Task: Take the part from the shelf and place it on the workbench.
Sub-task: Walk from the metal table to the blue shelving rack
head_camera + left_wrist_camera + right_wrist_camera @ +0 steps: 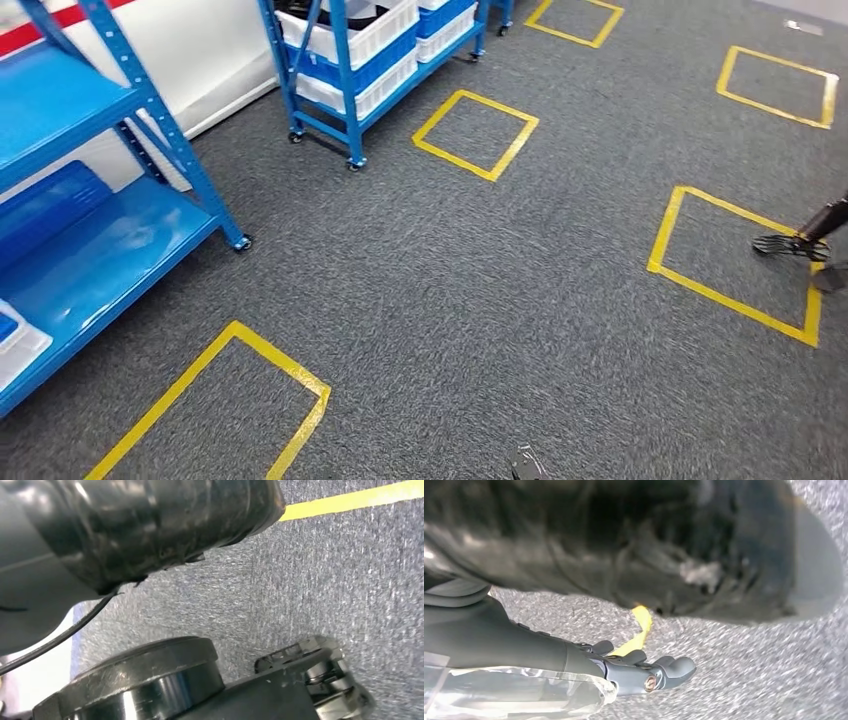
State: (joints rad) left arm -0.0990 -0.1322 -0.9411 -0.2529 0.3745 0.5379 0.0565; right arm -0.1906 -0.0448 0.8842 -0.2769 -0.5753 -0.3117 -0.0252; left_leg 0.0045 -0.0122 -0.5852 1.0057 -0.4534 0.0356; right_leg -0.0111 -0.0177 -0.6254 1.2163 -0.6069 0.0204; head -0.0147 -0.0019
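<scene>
We see the near shelf (90, 200) cut off at the picture's left edge, and a white bin (20, 345) on it only as a corner. In the right wrist view, the right hand (644, 672) is empty; clear plastic is wrapped around the arm below it. Blur smears the carpet (749, 680).

Head view: the grey carpet (450, 300) is evenly and brightly lit; glare is seen on the blue shelf (110, 250) at the left.
Left wrist view: close dark parts are blurred; highlights are thrown on metal at the bottom.
Right wrist view: heavy blur across the top; the right hand (644, 672) is rendered sharper.
</scene>
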